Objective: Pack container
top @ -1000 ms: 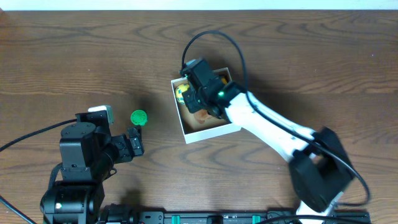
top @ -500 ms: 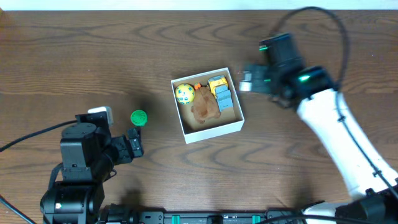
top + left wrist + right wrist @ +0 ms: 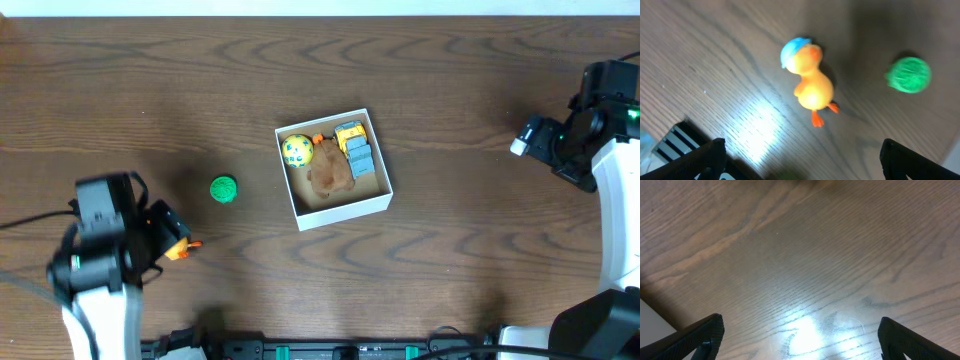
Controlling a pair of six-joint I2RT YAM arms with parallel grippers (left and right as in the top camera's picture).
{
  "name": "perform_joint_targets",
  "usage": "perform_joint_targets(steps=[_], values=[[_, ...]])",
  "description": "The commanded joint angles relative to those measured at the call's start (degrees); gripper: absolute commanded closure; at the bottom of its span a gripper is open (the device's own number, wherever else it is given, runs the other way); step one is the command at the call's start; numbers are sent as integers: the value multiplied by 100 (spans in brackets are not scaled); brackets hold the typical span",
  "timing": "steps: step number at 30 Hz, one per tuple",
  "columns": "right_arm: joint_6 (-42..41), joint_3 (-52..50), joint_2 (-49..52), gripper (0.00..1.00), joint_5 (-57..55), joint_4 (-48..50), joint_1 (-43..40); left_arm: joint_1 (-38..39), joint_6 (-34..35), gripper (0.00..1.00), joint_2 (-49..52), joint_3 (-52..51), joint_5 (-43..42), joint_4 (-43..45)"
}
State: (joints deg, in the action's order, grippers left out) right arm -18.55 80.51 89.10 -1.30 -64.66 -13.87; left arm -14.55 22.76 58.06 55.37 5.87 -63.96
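Observation:
The container, a low white box with a tan inside, sits mid-table holding a yellow ball, a brown plush toy and a yellow-and-blue toy. A green ball lies on the wood to its left. An orange duck with a blue cap lies near it, just ahead of my left gripper, which is open and empty. My right gripper hangs open over bare wood at the far right, holding nothing.
Dark wood-grain tabletop all round. A white strip runs along the table's far edge. A pale edge shows at the lower left of the right wrist view.
My right gripper has left the container, opened and swung to the far right. The left arm has shifted left and back, and the orange duck now shows on the table.

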Motion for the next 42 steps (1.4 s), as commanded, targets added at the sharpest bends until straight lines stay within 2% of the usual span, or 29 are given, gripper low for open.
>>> perform_joint_targets(steps=[1,3,8,17,24,26,28,30,32,34,36,42], values=[[192,9,-101,1,179,15,2,-313,-264,2,669,74,-229,127],[195,9,-101,1,179,20,7,-457,-505,2,1130,63,-404,284],[192,7,-101,1,179,22,7,-592,-518,1,2052,-87,-992,796],[195,4,-101,1,179,20,7,-638,-514,1,3276,-391,-997,1375],[195,4,-101,1,179,39,7,-667,-516,1,3582,-417,-992,1419],[195,4,-101,1,179,39,7,-667,-518,10,3582,-417,-992,1416],[195,4,-101,1,179,39,7,-667,-518,31,3582,-417,-992,1392],[195,4,-101,1,179,39,7,-667,-516,58,3582,-417,-990,1362],[195,4,-101,1,179,37,7,-667,-516,76,3582,-417,-992,1327],[195,4,-101,1,179,37,7,-667,-516,89,3582,-417,-992,1283],[195,4,-101,1,179,37,7,-667,-516,94,3580,-415,-992,1263],[249,4,-101,1,177,61,7,-586,-514,94,3574,-339,-997,1211]])
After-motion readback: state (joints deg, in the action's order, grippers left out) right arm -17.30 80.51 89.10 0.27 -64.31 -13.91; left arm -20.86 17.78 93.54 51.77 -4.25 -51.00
